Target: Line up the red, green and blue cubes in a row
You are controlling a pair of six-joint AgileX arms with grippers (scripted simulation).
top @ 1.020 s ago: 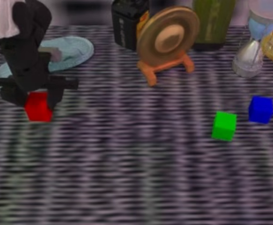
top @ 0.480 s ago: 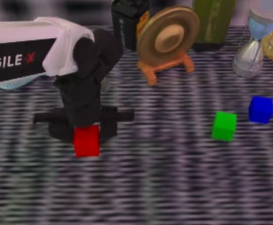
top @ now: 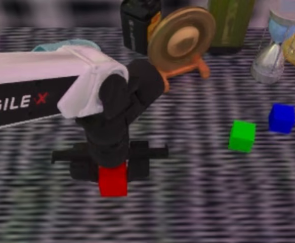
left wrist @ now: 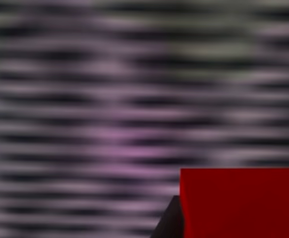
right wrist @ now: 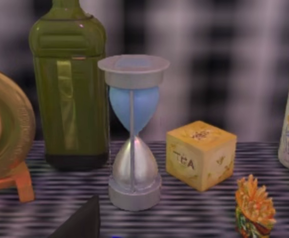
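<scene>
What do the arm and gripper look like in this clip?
The left arm has a boxy white link with a black side panel reading "AGILE X" in white letters, the X in red. A rounded black wrist follows, ending in a black left gripper with a wide crossbar and two stubby fingers. No cables show. Of the right arm, only a dark corner shows in its wrist view.
</scene>
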